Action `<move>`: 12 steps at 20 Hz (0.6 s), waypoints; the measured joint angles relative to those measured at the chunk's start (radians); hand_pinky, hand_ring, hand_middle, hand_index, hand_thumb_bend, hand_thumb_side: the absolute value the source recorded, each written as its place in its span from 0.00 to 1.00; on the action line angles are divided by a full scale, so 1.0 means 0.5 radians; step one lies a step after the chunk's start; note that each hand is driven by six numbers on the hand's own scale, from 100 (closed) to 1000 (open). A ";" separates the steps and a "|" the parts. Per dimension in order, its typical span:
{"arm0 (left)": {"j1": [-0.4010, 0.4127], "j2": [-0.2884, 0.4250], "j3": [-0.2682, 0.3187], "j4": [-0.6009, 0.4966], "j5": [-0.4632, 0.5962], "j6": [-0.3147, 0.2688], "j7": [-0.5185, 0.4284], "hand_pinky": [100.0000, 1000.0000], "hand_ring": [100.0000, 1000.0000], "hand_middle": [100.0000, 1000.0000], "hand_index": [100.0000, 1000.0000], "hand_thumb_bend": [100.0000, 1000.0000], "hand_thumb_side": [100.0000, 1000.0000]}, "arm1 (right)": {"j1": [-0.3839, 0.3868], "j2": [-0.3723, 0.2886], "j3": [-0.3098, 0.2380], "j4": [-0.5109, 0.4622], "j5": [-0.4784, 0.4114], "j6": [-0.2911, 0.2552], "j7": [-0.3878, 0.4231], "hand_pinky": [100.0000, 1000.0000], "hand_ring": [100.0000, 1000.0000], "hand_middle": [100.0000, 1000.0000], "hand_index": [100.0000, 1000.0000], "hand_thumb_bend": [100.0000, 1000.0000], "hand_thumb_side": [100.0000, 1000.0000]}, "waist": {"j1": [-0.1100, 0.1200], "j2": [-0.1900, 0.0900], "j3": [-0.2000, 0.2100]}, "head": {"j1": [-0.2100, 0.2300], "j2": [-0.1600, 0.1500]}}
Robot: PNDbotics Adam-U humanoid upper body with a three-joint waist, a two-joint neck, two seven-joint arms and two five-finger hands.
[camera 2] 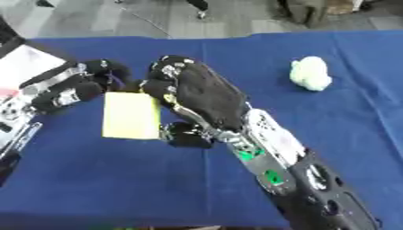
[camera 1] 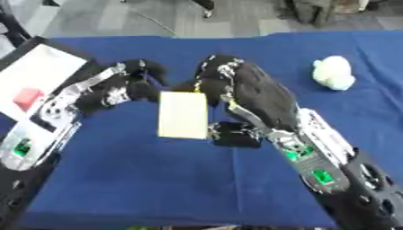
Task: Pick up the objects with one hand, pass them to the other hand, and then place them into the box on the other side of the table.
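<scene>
A blue cloth (camera 1: 157,179) covers the table. Above its middle, both hands meet at a pale yellow block (camera 1: 182,115): the right hand (camera 1: 252,96) curls around its right edge, and the left hand (camera 1: 126,85) curls its fingers at the top left corner. A pale green plush toy (camera 1: 333,72) lies far right; a box (camera 1: 39,72) holding something red (camera 1: 27,98) sits at left.

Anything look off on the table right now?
Nothing stands out. The yellow block is between the left hand and right hand; a pale soft toy sits far right, red item in the box.
</scene>
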 measured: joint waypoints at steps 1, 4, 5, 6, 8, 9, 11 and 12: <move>-0.007 0.000 -0.013 0.000 0.007 0.009 -0.013 0.60 0.53 0.62 0.80 0.68 0.66 | -0.001 0.001 0.004 0.011 0.022 -0.008 -0.006 0.57 0.46 0.15 0.29 0.00 0.00 | 0.003 0.000 0.000 | -0.003 0.000; -0.018 0.000 -0.047 -0.002 0.019 0.034 -0.049 0.60 0.53 0.63 0.80 0.68 0.66 | -0.007 0.010 0.005 0.038 0.093 -0.022 -0.029 0.57 0.46 0.16 0.28 0.00 0.00 | 0.004 0.000 0.001 | -0.009 0.000; -0.021 0.000 -0.057 -0.002 0.020 0.043 -0.059 0.60 0.53 0.63 0.81 0.68 0.66 | -0.008 0.015 0.006 0.045 0.119 -0.022 -0.038 0.57 0.46 0.16 0.28 0.00 0.00 | 0.005 0.000 0.002 | -0.009 0.000; -0.025 0.000 -0.066 -0.002 0.020 0.052 -0.069 0.60 0.54 0.63 0.81 0.68 0.66 | -0.008 0.017 0.007 0.051 0.143 -0.023 -0.048 0.57 0.46 0.16 0.28 0.00 0.00 | 0.006 0.000 0.003 | -0.009 0.000; -0.028 0.000 -0.080 -0.002 0.020 0.065 -0.087 0.60 0.54 0.64 0.81 0.68 0.66 | -0.008 0.018 0.014 0.066 0.192 -0.019 -0.068 0.57 0.45 0.16 0.28 0.00 0.00 | 0.009 0.000 0.003 | -0.009 0.000; -0.028 0.000 -0.088 -0.002 0.020 0.071 -0.095 0.60 0.54 0.64 0.81 0.68 0.66 | -0.008 0.018 0.017 0.075 0.215 -0.016 -0.076 0.57 0.45 0.16 0.28 0.00 0.00 | 0.011 0.000 0.003 | -0.009 0.000; -0.028 0.000 -0.095 0.000 0.017 0.078 -0.108 0.60 0.54 0.64 0.81 0.68 0.66 | -0.008 0.019 0.018 0.090 0.248 -0.009 -0.094 0.57 0.46 0.16 0.28 0.00 0.00 | 0.011 0.000 0.003 | -0.009 0.000; -0.028 0.000 -0.099 0.001 0.014 0.081 -0.113 0.60 0.54 0.64 0.81 0.68 0.66 | -0.008 0.020 0.019 0.096 0.261 -0.006 -0.101 0.57 0.45 0.16 0.28 0.00 0.00 | 0.011 0.000 0.003 | -0.009 0.000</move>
